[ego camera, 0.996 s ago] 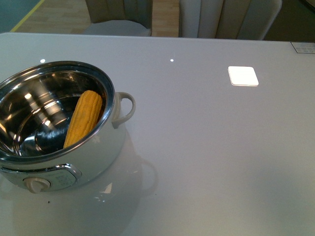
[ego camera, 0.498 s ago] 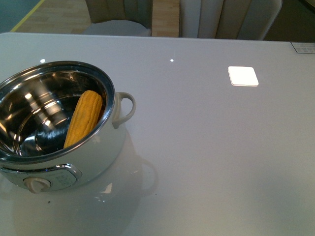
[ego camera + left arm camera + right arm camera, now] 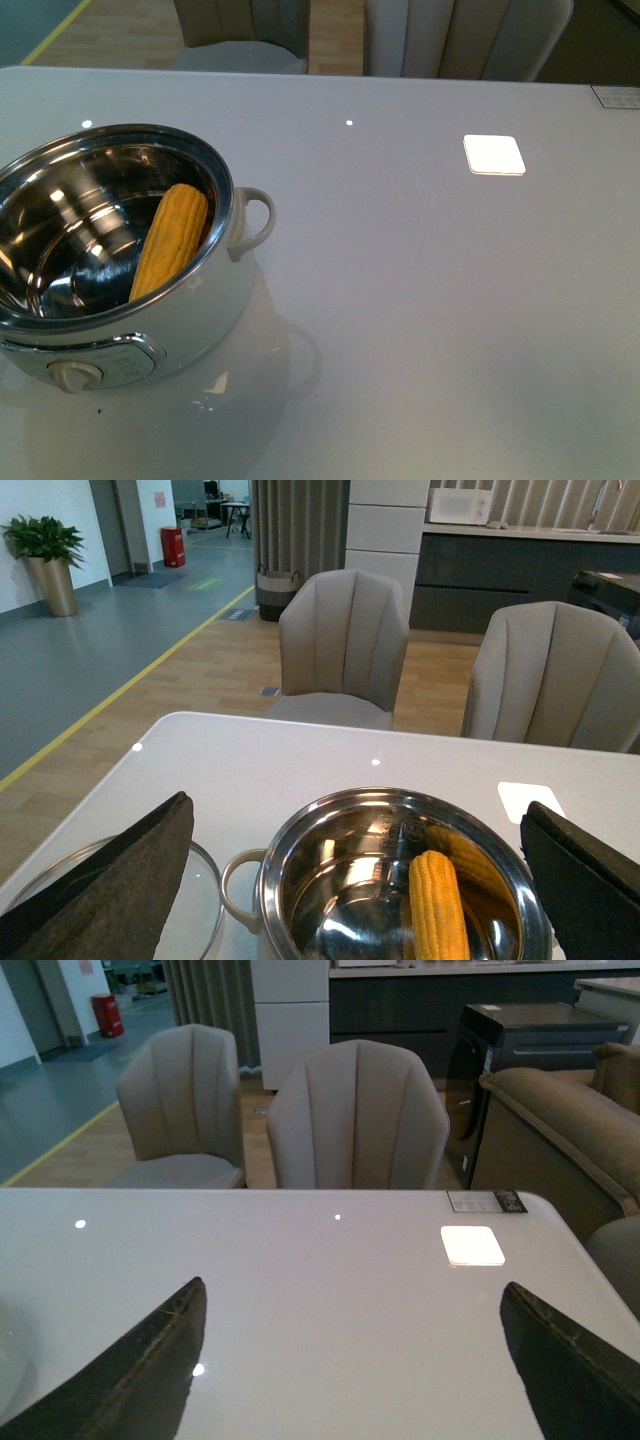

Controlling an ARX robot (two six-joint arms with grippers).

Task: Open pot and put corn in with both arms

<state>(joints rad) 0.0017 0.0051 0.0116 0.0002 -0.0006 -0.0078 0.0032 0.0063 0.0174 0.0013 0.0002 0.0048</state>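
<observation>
Front view has no arms in it at all, just the pot (image 3: 110, 260) sitting open at about 9 o'clock on the worktop (image 3: 430, 300), with the corn (image 3: 170, 240) inside. The left wrist view adds what the front one misses: the glass lid (image 3: 205, 900) lying flat on the worktop just beside the pot (image 3: 400, 880), plus two chairs (image 3: 345, 645) behind the worktop. The right wrist view gets bare worktop (image 3: 330, 1290) and a bright square patch (image 3: 472, 1245) on it, plus two chairs behind.

The corn leans against the pot's inner wall, long axis running roughly 7 to 1 o'clock in the front view, the far end propped up near the rim.

Left gripper (image 3: 360, 880): jaws spread wide, holding nothing, short of the pot. Right gripper (image 3: 350, 1360): jaws also wide apart, empty, above the bare worktop.
</observation>
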